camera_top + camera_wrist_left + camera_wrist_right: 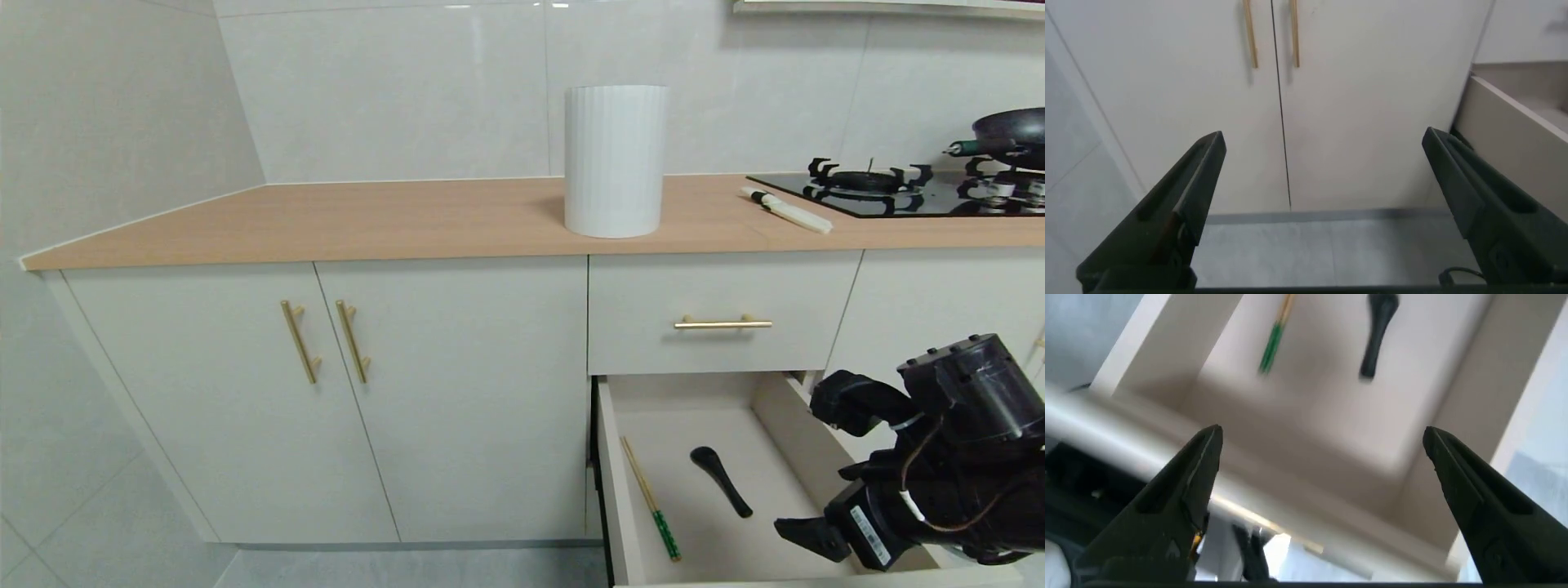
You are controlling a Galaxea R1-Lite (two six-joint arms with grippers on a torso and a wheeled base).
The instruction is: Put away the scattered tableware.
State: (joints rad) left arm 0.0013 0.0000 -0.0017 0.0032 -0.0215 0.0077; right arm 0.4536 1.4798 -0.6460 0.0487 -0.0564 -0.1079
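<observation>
Kitchen fixtures
White ribbed canister (615,159) stands on wooden countertop (367,220); dark pan (1012,129) sits on the gas hob (898,204).

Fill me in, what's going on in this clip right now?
The robot is tidying tableware into the open lower drawer. Green-tipped chopsticks and a black spoon already lie inside it. The right gripper hangs near the drawer's front, fingers open and empty. The left gripper, also open and empty, faces the cabinet doors. On the counter, a pale utensil beside the stove is not yet put away, and a white ribbed container stands nearby.
</observation>
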